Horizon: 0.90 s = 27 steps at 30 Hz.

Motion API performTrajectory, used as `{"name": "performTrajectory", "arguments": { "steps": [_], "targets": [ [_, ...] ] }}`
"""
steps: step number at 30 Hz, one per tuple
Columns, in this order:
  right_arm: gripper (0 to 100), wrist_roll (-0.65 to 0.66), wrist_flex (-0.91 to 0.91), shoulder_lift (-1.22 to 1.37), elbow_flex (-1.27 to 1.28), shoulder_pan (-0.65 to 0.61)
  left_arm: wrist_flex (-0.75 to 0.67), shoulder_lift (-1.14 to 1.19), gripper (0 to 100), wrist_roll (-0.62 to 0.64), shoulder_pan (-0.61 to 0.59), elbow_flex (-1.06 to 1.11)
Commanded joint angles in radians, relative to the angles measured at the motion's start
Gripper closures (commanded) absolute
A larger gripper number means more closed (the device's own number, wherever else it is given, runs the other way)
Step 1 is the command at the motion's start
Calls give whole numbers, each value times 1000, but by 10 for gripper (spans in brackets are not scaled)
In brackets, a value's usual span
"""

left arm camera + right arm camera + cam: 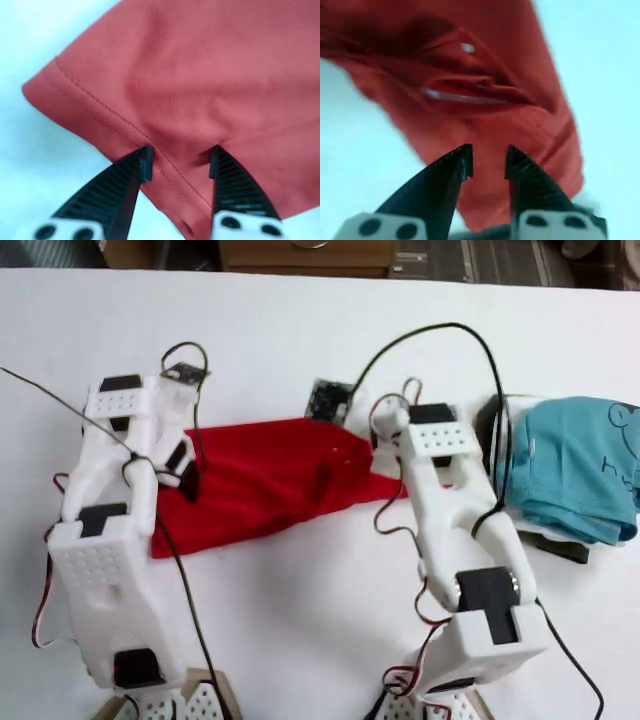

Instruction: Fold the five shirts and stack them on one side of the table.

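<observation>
Left wrist view: left claw [180, 161] open astride red shirt [200, 75] hem.
Right claw [488, 160] open too; grip deep before lifting.

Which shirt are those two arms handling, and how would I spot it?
Start at the white table; across its middle, between the left arm and the right arm, lies one stretched-out shirt. It is the red shirt, plain and bright, unlike the teal shirt bunched past the right arm.
</observation>
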Motion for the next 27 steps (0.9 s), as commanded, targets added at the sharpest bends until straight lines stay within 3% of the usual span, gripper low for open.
{"name": "performTrajectory", "arguments": {
  "steps": [1, 6, 12, 21, 27],
  "targets": [
    [984, -5, 64, -59, -18, -45, -29, 21, 784, 0, 12, -10],
    [979, -11, -45, 24, 8, -113, -29, 21, 784, 0, 12, -12],
    [978, -169, -242, 107, 6, -150, -29, 21, 784, 3, 12, -10],
    [978, -187, -277, 222, 6, -191, -29, 21, 784, 3, 12, -12],
    [978, -189, -271, 65, 12, -127, -29, 21, 784, 2, 12, -12]
  ]
}}
